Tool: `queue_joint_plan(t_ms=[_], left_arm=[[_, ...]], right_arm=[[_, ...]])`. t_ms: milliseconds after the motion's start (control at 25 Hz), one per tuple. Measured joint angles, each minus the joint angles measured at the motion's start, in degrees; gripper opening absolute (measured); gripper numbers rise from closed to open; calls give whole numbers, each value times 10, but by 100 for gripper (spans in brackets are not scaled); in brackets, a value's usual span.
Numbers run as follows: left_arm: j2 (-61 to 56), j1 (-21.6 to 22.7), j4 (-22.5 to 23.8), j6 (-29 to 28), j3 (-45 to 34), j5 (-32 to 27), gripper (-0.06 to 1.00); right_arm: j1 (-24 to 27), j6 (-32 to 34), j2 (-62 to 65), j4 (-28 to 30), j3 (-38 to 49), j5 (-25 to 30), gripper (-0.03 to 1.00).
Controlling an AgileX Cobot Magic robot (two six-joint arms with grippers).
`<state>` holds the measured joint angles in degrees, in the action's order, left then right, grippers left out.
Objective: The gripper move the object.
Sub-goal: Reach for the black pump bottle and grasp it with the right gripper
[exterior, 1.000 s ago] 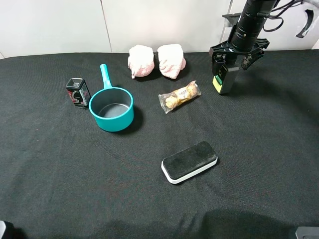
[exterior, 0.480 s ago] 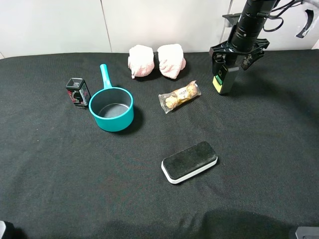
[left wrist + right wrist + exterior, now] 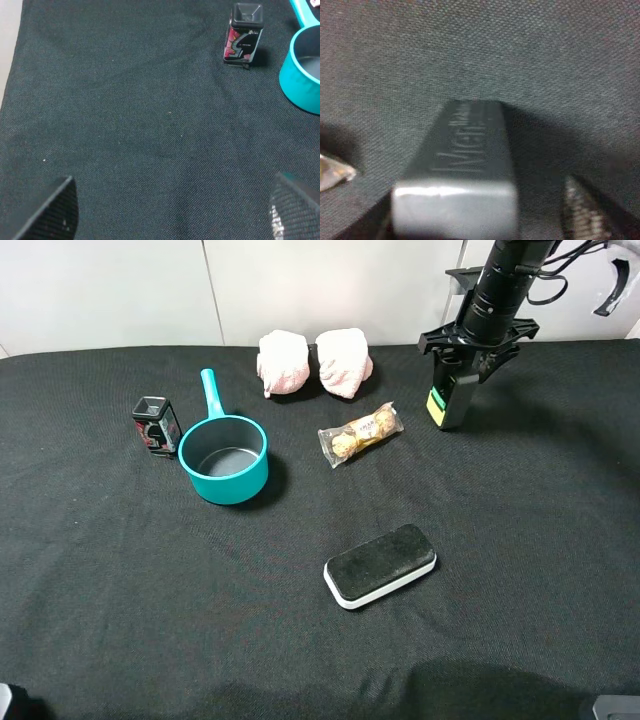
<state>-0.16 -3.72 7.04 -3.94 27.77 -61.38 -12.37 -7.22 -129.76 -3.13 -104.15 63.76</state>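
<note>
The dark grey bottle (image 3: 447,400) with a green-and-yellow label stands upright on the black cloth at the back right. My right gripper (image 3: 466,362) hangs straight above it, its jaws straddling the bottle's top. In the right wrist view the bottle (image 3: 465,165) fills the middle, and one finger (image 3: 580,210) stands clear of its side with a gap, so the gripper is open. My left gripper (image 3: 172,215) is open and empty over bare cloth, far from the bottle.
A teal saucepan (image 3: 224,455) and a black-and-red tin (image 3: 155,426) sit at the left. Two pink cloths (image 3: 315,362) lie at the back, a chocolate packet (image 3: 360,433) beside the bottle. A black-and-white eraser (image 3: 380,565) lies in front.
My right gripper has begun to close over the bottle. The bottle stays in the same spot. The left arm has not visibly moved.
</note>
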Motion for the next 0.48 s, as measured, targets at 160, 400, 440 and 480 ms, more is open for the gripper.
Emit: queue_joint_plan(t_ms=[160,400,440,480], left_arm=[[0,0,0,0,0,0,76],[0,0,0,0,0,0,76],[0,0,0,0,0,0,76],[0,0,0,0,0,0,76]], right_arm=[[-2,0,0,-9,0,1,30],[-2,0,0,-9,-1,3,29],[-2,0,0,-9,-1,3,29],[-2,0,0,-9,-1,3,29]])
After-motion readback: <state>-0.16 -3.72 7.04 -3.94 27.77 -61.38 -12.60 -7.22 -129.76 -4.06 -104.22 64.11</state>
